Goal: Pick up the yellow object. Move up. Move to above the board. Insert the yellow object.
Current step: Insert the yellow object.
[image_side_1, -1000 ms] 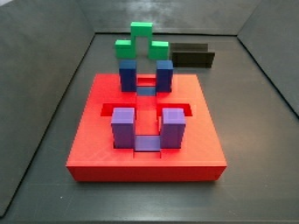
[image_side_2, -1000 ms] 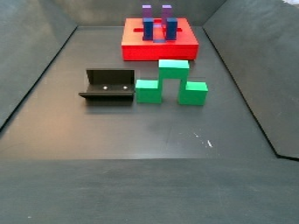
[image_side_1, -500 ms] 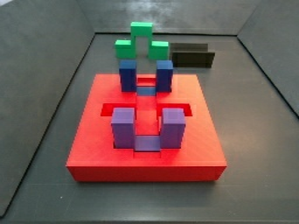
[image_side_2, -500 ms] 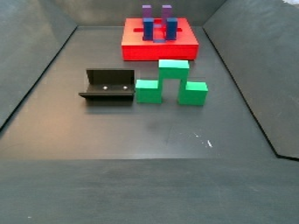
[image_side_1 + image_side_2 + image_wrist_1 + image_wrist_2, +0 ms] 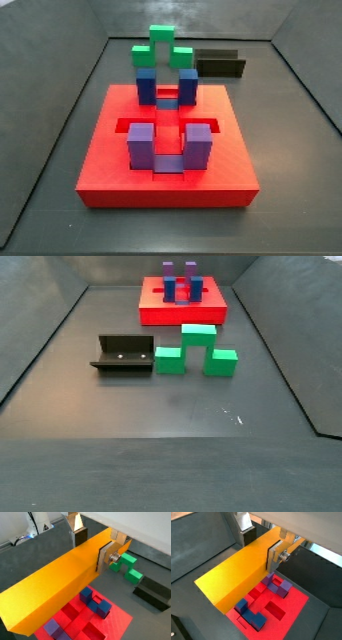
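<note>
The yellow object [image 5: 57,584] hangs above the board [image 5: 281,609], clamped in the claw [image 5: 93,549] (side views show neither). Even held near its middle, it could tilt during lowering and catch a blue block [image 5: 90,594] instead of entering its slot.

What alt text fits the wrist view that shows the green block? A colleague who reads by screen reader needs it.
The gripper holds the long yellow object between its silver fingers, high above the red board with its blue and purple blocks. The green stepped block and the dark fixture sit on the grey floor beyond.
</note>
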Robot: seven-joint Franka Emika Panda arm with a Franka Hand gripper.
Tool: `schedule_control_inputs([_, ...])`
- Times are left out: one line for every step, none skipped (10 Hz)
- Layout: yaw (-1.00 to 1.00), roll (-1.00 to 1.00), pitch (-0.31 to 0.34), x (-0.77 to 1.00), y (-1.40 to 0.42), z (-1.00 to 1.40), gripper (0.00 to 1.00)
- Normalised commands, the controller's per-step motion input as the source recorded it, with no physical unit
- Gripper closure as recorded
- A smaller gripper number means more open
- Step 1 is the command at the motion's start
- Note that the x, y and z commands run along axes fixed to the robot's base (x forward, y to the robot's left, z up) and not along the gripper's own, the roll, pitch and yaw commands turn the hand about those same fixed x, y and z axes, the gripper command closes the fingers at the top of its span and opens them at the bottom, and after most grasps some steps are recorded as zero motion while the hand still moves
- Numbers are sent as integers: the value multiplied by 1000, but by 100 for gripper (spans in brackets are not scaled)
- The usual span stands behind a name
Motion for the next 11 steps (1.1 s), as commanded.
schedule_control_inputs([0, 26, -86, 103, -134, -506, 100])
schedule_control_inputs([0, 67, -110, 29, -240, -603, 100])
schedule_control_inputs([0, 130, -107, 0, -203, -734, 100])
schedule_control_inputs([0, 119, -150, 0, -194, -711, 100])
schedule_control_inputs([0, 109, -119, 0, -149, -714, 100])
schedule_control_inputs([0, 117, -123, 0, -143, -714, 100])
schedule_control_inputs([0, 130, -103, 17, -37, -677, 100])
schedule_control_inputs([-3, 207, -84, 0, 0, -691, 100])
schedule_control_inputs([-40, 216, -91, 0, 0, -726, 100])
schedule_control_inputs([-31, 214, -76, 0, 0, -669, 100])
schedule_control_inputs([-26, 139, -47, 0, 0, -503, 100])
